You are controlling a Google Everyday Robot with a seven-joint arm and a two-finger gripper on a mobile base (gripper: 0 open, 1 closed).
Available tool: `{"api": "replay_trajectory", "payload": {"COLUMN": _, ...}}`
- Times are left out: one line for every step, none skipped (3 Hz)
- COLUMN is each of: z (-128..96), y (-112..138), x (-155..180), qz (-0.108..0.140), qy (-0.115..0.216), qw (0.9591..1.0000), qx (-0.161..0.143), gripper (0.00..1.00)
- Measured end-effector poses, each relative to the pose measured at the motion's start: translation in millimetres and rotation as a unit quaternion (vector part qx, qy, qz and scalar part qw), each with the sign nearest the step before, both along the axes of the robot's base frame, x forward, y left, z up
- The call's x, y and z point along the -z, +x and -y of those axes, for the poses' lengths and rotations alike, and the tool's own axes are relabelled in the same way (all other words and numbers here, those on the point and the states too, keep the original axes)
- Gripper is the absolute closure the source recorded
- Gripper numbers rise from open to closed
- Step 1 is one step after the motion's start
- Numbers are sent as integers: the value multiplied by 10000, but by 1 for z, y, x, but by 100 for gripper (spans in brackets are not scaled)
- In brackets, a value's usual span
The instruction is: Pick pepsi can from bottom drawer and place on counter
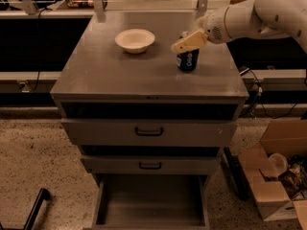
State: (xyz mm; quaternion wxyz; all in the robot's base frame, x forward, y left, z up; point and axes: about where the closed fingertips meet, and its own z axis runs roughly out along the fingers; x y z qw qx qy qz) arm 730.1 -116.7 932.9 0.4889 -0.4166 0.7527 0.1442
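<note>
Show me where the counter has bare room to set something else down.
The counter is bare along its whole front strip, ahead of the bowl and the pepsi can, and at its left edge beside the bowl. Crowded: the right side, where the end effector sits at the can's top.

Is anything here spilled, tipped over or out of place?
Nothing spilled. The pepsi can stands upright on the counter, the tool at its top. Only the bottom drawer stands open.
</note>
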Motion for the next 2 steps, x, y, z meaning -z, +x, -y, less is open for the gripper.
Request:
{"api": "replay_trajectory", "payload": {"z": 0, "y": 0, "x": 0, "qz": 0, "qy": 0, "qw": 10000, "qx": -1, "gripper": 0}}
{"api": "replay_trajectory", "payload": {"z": 2, "y": -6, "x": -6, "qz": 198, "qy": 38, "qw": 9996, "qx": -199, "gripper": 0}}
